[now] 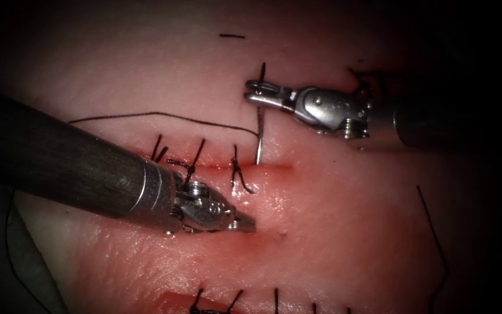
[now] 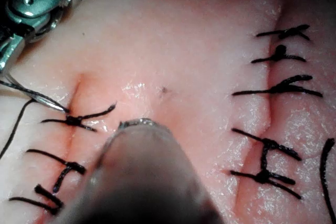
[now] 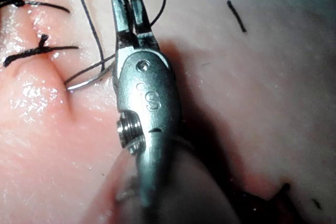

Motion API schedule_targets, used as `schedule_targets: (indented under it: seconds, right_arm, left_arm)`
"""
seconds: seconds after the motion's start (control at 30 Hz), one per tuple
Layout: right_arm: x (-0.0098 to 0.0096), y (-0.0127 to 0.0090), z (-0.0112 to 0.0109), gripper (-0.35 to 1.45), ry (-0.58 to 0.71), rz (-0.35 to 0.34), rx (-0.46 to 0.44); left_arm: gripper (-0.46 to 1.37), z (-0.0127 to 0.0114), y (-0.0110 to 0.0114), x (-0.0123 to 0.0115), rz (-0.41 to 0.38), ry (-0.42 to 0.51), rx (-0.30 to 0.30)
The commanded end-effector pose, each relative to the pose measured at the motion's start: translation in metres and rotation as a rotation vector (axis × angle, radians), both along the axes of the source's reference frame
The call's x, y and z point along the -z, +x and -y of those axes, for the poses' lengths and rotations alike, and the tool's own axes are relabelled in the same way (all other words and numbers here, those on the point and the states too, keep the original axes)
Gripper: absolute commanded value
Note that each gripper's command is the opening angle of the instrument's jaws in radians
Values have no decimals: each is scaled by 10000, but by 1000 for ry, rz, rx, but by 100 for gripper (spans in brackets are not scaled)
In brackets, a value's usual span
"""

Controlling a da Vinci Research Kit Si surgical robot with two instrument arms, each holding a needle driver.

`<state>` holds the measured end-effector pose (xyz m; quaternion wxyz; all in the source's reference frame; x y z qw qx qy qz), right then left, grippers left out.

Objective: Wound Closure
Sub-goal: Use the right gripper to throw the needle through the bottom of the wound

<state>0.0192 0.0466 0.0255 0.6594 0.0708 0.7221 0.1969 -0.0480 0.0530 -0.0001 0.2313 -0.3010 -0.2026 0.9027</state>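
The tissue [image 1: 332,232] has a horizontal cut [image 1: 274,167] with three black stitches [image 1: 236,171] along its left part. My right tool [image 1: 252,90] reaches in above the cut, jaws shut on the curved needle [image 1: 258,139] near its tail end. The needle hangs down, and its tip meets the tissue at the cut's upper edge, just right of the last stitch. In the right wrist view the needle [image 3: 86,77] curves from the jaws [image 3: 128,3] into the tissue. Thread [image 1: 164,114] trails left from the needle. My left tool [image 1: 250,224] lies below the cut, jaws shut and holding nothing.
A second stitched cut [image 1: 233,299] runs along the lower edge, also seen as a row of stitches [image 2: 273,82]. A short cut end of thread [image 1: 232,36] lies far up. Another thread [image 1: 434,232] runs down the right. Red fluid wets the cut's edges.
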Motion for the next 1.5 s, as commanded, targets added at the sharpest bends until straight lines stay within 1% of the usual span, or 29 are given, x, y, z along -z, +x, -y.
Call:
schedule_targets:
  seconds: [0.03,0.33,0.53,0.63,0.73,1.1,1.2,1.3,1.37,1.5]
  right_arm:
    - [0,3,1,-35,0,-10,19]
    - [-2,14,0,-35,-2,-55,98]
    - [-8,16,-9,-35,50,-83,138]
    - [-10,18,-11,-35,119,-96,140]
    - [-11,20,-10,-35,223,-112,146]
    - [-6,34,-1,-35,396,-154,162]
    - [-3,30,5,-35,460,-154,147]
    - [0,25,10,-35,502,-133,123]
    - [2,22,13,-35,543,-137,130]
    - [6,19,18,-35,579,-137,134]
  left_arm:
    - [-35,0,1,1,5,9,-1]
    - [-35,2,3,1,4,10,-5]
    - [-35,5,4,0,4,7,-5]
    - [-35,5,4,0,4,7,-5]
    - [-35,5,4,-1,5,7,-6]
    - [-35,5,8,-1,7,7,-9]
    - [-35,5,10,-1,8,9,-4]
    - [-35,5,11,-1,8,9,-5]
    - [-35,5,12,-1,9,9,-6]
    - [-35,5,14,-1,10,9,-7]
